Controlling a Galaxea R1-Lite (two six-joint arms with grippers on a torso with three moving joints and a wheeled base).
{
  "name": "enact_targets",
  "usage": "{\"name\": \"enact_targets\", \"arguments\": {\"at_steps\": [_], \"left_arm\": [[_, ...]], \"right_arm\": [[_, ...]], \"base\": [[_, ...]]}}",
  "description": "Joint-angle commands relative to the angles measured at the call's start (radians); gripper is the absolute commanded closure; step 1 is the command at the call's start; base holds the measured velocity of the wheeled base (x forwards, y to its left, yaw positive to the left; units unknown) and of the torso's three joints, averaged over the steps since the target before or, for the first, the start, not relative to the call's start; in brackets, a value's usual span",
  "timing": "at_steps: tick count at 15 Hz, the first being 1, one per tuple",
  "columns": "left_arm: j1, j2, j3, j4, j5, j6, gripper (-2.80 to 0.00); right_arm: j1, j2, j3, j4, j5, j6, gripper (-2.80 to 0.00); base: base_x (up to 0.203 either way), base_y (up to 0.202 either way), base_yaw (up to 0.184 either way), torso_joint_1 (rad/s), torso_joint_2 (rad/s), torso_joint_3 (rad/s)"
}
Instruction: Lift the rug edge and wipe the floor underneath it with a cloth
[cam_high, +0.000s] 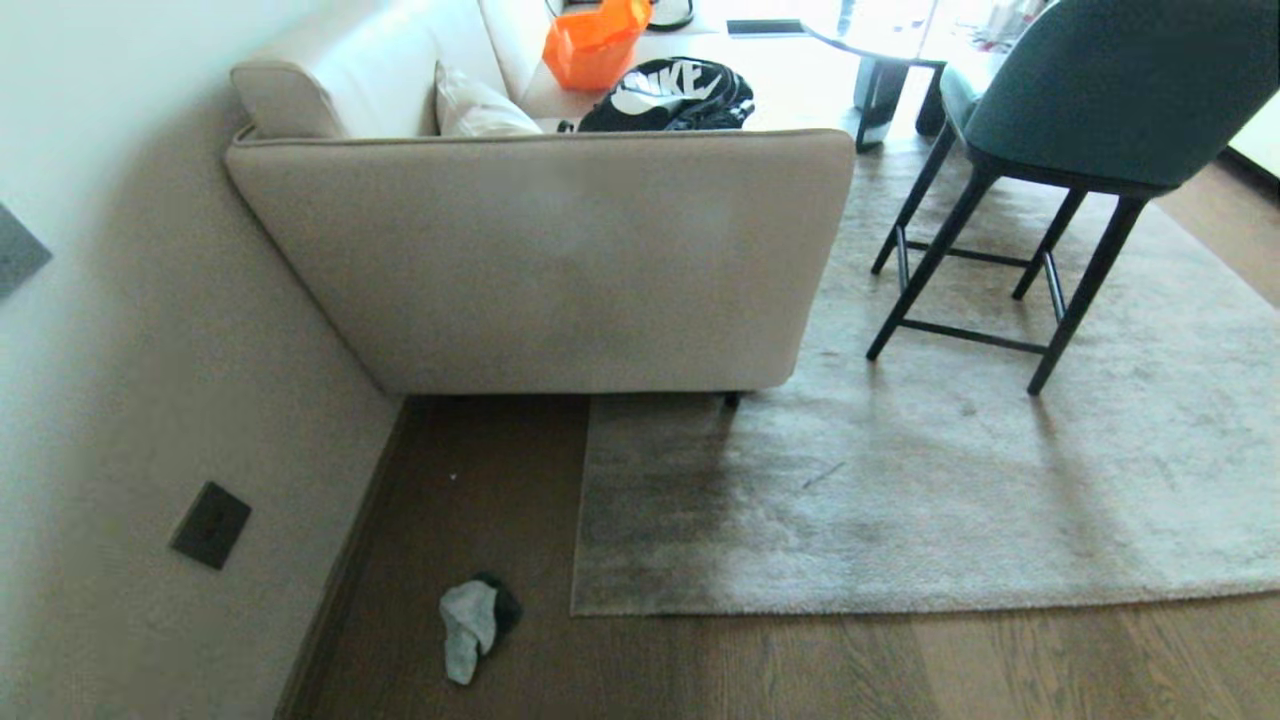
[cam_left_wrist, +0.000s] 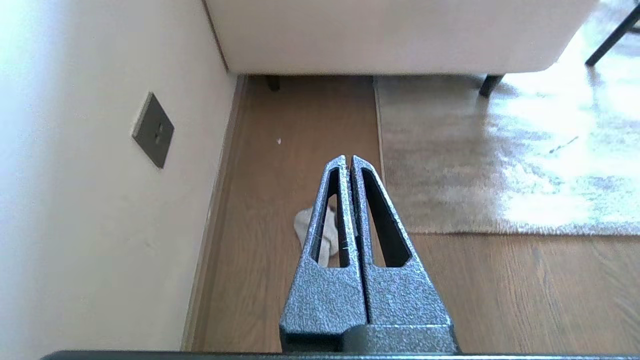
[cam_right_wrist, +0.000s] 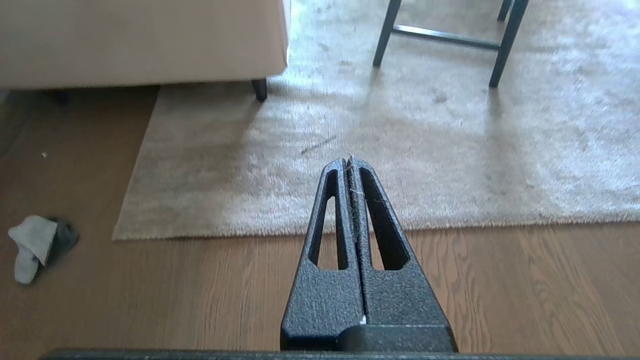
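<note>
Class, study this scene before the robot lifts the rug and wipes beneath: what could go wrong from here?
1. The sofa and chair stand on the rug, so its edge may lift only a little.
2. The cloth lies crumpled on the floor near the wall; a grasp there could be cramped.
3. Both grippers, left and right, are shut and must open first.

The left gripper (cam_left_wrist: 349, 159) is hanging in the air with its two fingers (cam_left_wrist: 334, 220) pressed flat together, holding nothing. The right gripper (cam_right_wrist: 350, 161) is hanging likewise, its fingers (cam_right_wrist: 376, 220) meeting tip to tip and gripping nothing. Neither arm is showing in the head view.
</note>
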Motion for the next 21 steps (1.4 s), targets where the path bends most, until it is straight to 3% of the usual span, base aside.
{"name": "enact_targets", "arguments": {"at_steps": [1, 10, 21], "left_arm": [[0.0, 0.0, 0.0, 0.0, 0.002, -0.001, 0.0], [0.0, 0.0, 0.0, 0.0, 0.002, -0.001, 0.0], [0.0, 0.0, 0.0, 0.0, 0.002, -0.003, 0.0]], "right_arm": [[0.0, 0.001, 0.0, 0.0, 0.0, 0.0, 0.0], [0.0, 0.001, 0.0, -0.001, 0.0, 0.0, 0.0], [0.0, 0.001, 0.0, 0.0, 0.0, 0.0, 0.0]], "base": [[0.0, 0.0, 0.0, 0.006, 0.01, 0.2], [0.0, 0.0, 0.0, 0.004, 0.0, 0.202], [0.0, 0.0, 0.0, 0.0, 0.0, 0.023]]}}
